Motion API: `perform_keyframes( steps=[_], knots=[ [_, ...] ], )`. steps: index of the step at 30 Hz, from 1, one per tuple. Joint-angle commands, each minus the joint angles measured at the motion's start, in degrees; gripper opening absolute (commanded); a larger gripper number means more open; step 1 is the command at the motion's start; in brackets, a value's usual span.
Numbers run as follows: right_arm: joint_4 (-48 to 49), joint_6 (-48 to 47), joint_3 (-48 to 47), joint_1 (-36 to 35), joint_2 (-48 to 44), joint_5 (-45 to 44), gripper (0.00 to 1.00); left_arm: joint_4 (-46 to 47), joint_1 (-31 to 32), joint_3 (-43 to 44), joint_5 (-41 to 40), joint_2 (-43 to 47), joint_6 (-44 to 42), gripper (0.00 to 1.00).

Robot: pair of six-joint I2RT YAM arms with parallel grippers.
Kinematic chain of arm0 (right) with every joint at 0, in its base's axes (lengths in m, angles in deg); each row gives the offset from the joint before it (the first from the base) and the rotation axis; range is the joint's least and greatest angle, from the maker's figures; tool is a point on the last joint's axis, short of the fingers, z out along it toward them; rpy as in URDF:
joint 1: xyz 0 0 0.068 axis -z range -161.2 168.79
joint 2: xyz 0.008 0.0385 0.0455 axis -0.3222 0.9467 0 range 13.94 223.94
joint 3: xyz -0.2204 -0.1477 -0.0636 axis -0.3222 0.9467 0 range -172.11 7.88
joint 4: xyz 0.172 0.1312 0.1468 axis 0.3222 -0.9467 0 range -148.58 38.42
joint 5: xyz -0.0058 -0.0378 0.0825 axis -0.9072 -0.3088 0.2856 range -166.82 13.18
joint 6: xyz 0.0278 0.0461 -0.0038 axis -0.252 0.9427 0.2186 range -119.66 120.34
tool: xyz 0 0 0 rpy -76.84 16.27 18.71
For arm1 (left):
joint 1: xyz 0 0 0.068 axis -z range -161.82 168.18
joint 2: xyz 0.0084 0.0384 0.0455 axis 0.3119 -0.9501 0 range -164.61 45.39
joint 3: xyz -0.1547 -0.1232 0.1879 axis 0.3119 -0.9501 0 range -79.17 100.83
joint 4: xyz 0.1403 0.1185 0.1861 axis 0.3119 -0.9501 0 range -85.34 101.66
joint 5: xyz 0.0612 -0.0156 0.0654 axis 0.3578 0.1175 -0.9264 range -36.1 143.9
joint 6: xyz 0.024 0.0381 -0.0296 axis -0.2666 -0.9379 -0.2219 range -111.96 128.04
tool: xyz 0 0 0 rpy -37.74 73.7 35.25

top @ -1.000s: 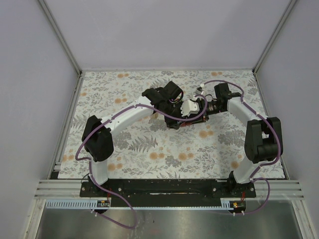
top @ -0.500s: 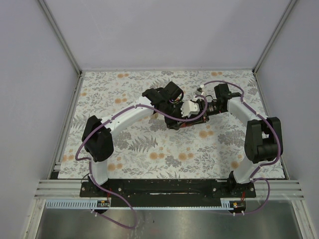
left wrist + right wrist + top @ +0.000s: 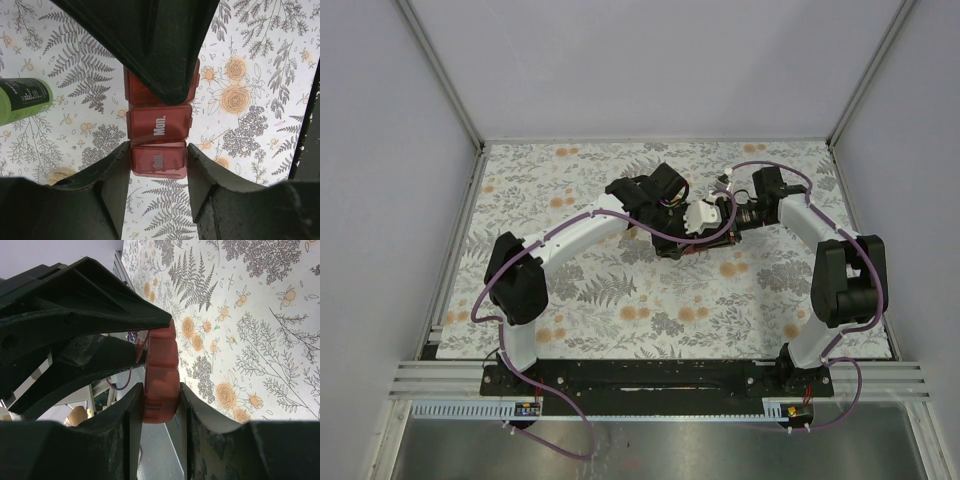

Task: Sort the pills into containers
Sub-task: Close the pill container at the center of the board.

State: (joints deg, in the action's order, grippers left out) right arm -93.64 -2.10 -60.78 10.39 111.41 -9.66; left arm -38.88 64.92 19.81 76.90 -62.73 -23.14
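Left gripper [image 3: 159,156] clamped across the "Sun." end of the dark-red pill box [image 3: 159,125], right gripper [image 3: 160,401] pinching the same box edge-on from the opposite side, both meeting over the far middle of the floral tabletop [image 3: 250,75], green bottle [image 3: 22,100] lying well apart from the box

The top camera looks steeply down from above and behind the two arms [image 3: 580,228]. It is far enough back to take in the whole flowered cloth [image 3: 620,300]. The left wrist camera faces straight down, very near, over the red pill box [image 3: 159,131]. The right wrist camera sits low and tilted, looking end-on along that box and across the cloth. Both wrist views share the box and the cloth beside it.
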Motion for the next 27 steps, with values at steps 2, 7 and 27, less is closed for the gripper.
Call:
perform_keyframes(
  steps=[2,7,27],
  knots=[
    [1.89,2.08,-1.47,1.11,-2.11,4.12,0.0,3.08,-0.07,0.6,0.11,3.7,0.68,0.27],
    [4.09,4.89,-1.21,1.37,-3.08,4.12,0.0,5.98,0.19,-1.86,-0.24,5.28,0.94,0.53],
    [4.89,6.83,-1.21,2.25,-3.6,6.85,0.0,16.7,0.19,-11.17,-3.23,10.55,-0.9,0.97]
  ],
)
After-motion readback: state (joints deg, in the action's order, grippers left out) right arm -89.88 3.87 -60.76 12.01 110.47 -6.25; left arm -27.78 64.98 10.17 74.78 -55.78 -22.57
